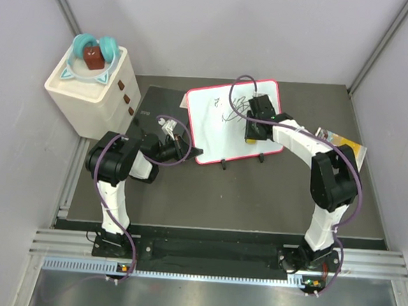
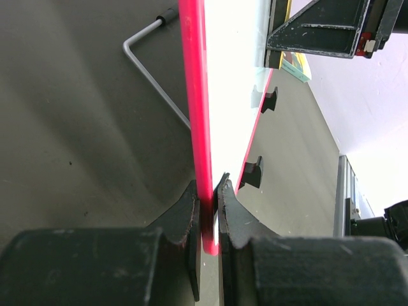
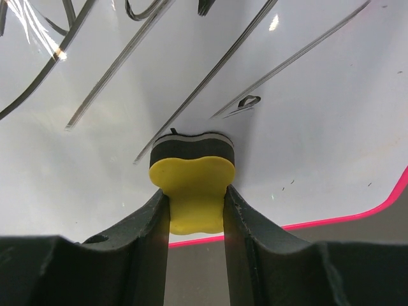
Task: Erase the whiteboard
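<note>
With the left gripper [image 2: 210,191] pinched shut on the red frame of the whiteboard [image 1: 215,136], which stands tilted mid-table, the right gripper [image 3: 196,204], clamped on the yellow eraser [image 3: 191,167], should press its felt flat and sweep across the black scribbles [image 1: 229,111].

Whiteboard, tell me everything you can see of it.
The whiteboard is a glossy white rectangle in a thin red frame with rounded corners, small black feet along its near edge and a wire stand behind. Black scribbles mark it. It sits askew on the dark table. The left gripper pinches its frame; the right gripper presses a yellow eraser on its face.
</note>
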Motion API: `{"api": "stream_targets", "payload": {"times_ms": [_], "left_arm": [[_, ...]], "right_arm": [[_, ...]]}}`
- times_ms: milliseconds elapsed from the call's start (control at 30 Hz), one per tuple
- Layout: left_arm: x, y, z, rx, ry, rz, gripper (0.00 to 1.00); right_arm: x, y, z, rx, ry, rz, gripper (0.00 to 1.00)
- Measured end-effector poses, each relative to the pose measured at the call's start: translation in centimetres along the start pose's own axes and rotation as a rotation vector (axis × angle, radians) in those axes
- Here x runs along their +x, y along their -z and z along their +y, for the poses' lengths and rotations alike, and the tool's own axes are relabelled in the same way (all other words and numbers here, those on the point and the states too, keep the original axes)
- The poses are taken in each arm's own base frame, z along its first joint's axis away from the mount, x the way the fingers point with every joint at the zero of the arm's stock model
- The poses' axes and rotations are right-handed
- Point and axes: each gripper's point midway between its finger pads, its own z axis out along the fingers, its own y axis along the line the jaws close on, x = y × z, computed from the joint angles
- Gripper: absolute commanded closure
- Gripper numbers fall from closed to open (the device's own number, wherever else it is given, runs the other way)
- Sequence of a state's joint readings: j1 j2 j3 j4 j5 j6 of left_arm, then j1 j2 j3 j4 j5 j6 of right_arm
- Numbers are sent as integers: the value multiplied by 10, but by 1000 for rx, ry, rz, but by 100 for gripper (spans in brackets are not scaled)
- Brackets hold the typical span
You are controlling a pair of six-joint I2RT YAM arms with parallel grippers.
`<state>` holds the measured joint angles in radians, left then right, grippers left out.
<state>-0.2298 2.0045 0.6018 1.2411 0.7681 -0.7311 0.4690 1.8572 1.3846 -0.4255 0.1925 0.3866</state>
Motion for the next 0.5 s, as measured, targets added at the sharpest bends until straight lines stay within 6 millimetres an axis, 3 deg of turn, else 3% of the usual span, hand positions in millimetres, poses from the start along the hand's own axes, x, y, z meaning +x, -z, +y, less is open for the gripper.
{"api": "stream_targets", "payload": {"times_ms": [500], "left_arm": [[0,-1,-1,1,-4,-1,100]], "right_arm": [[-9,1,-11,-44,-28,48,100]]}}
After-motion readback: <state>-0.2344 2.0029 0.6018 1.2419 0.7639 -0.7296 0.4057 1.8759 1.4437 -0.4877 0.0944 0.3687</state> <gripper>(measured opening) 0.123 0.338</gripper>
